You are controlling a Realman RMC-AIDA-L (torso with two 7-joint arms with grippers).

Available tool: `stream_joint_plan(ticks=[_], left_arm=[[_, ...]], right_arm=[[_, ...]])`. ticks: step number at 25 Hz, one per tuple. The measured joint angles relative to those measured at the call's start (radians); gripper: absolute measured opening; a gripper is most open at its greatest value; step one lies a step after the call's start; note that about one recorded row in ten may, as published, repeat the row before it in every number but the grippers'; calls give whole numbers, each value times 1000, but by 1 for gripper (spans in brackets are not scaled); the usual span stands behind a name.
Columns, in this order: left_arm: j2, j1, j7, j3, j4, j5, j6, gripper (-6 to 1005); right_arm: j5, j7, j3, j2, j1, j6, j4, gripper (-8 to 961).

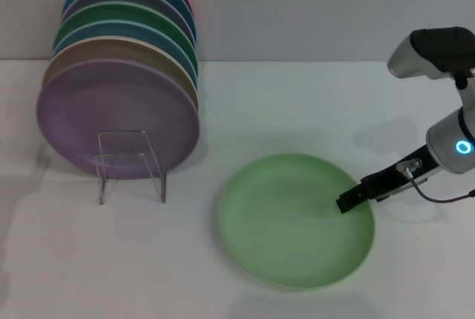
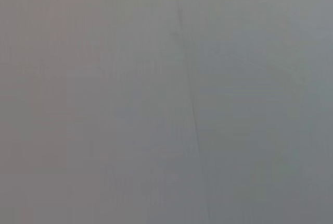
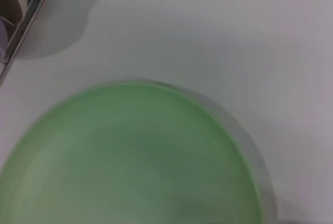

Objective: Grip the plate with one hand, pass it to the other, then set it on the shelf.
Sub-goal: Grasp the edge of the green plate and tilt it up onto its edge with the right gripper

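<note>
The pale mint-green plate [image 1: 293,219] lies flat on the white table, right of centre. It fills the lower part of the right wrist view [image 3: 130,156]. My right gripper [image 1: 349,202], slim and black with a thin cable, reaches in from the right on the arm with the glowing blue ring [image 1: 464,147]. Its tip is over the plate's right side, just inside the rim. My left gripper is out of view; the left wrist view shows only a plain grey surface.
A clear wire shelf [image 1: 132,163] stands at the left and holds several upright plates, a lilac one [image 1: 111,115] in front. A corner of the shelf shows in the right wrist view [image 3: 26,21]. White table [image 1: 297,104] lies between shelf and plate.
</note>
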Motion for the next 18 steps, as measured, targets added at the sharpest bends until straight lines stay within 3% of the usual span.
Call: stream_joint_plan(ticks=[17,18], left_arm=[[1,-4,0,0,0,0,1,760],[1,-4,0,0,0,0,2,759]], right_arm=[[0,3,-11,0,22,-30,-68,741],[0,3,-11,0,22,-29,-68,698]])
